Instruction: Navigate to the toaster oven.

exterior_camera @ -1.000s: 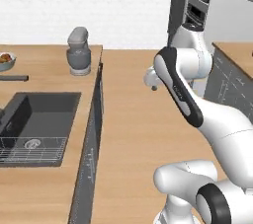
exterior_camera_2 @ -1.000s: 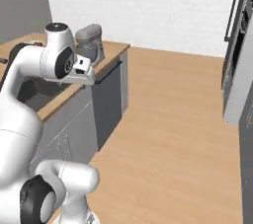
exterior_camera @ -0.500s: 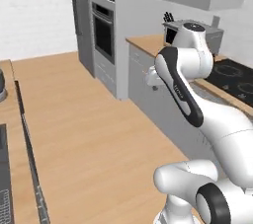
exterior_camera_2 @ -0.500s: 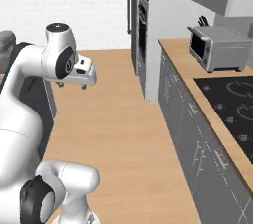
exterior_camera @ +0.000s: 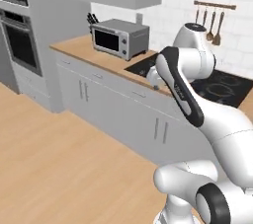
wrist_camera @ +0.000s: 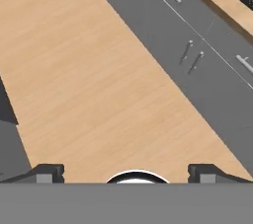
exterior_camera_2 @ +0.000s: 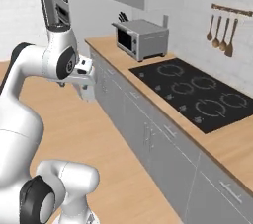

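Note:
The toaster oven, a silver-grey box with a dark glass door, stands on the wooden counter left of the black cooktop. From the right base it appears again as the toaster oven, at the counter's far end. My gripper hangs over the floor in front of the grey cabinets, well short of the oven. Looking down along the hand, the gripper is open with nothing between its fingertips, above wooden floor.
Grey base cabinets run under the counter. The built-in black wall oven stands at the far left. A knife block sits behind the toaster oven, and utensils hang over the cooktop. Open wooden floor lies before the cabinets.
The whole picture has shifted because the base turned and drove. The toaster oven's counter and the cooktop now sit nearer and more central. The arm's pose looks the same.

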Robot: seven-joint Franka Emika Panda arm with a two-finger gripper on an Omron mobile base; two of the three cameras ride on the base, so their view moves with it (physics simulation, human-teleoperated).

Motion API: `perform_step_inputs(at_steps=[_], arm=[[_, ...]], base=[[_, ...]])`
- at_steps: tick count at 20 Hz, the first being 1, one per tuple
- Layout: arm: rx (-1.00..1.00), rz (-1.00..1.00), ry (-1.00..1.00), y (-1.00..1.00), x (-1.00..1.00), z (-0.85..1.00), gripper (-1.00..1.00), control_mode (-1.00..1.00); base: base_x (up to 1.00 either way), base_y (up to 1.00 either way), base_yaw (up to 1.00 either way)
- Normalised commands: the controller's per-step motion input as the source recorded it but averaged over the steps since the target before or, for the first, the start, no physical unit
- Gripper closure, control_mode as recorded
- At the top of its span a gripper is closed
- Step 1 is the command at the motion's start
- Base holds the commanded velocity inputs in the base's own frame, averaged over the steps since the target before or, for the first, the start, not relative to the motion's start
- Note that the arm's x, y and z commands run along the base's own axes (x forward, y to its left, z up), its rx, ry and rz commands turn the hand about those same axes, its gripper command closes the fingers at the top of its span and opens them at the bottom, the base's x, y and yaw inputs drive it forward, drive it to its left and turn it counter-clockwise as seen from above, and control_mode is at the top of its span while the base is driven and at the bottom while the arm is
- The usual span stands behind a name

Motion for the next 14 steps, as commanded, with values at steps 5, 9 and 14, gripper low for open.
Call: perform_step_inputs(at_steps=[5,9,14], arm=[[0.0,0.0,0.0,0.0,0.0,0.0,-1.0,1.0],[0.0,0.0,0.0,0.0,0.0,0.0,-1.0,1.0],[0.0,0.0,0.0,0.0,0.0,0.0,-1.0,1.0]], base=[[0.97,0.49,-0.49],[1.0,0.92,-0.39],[0.99,0.71,-0.35]])
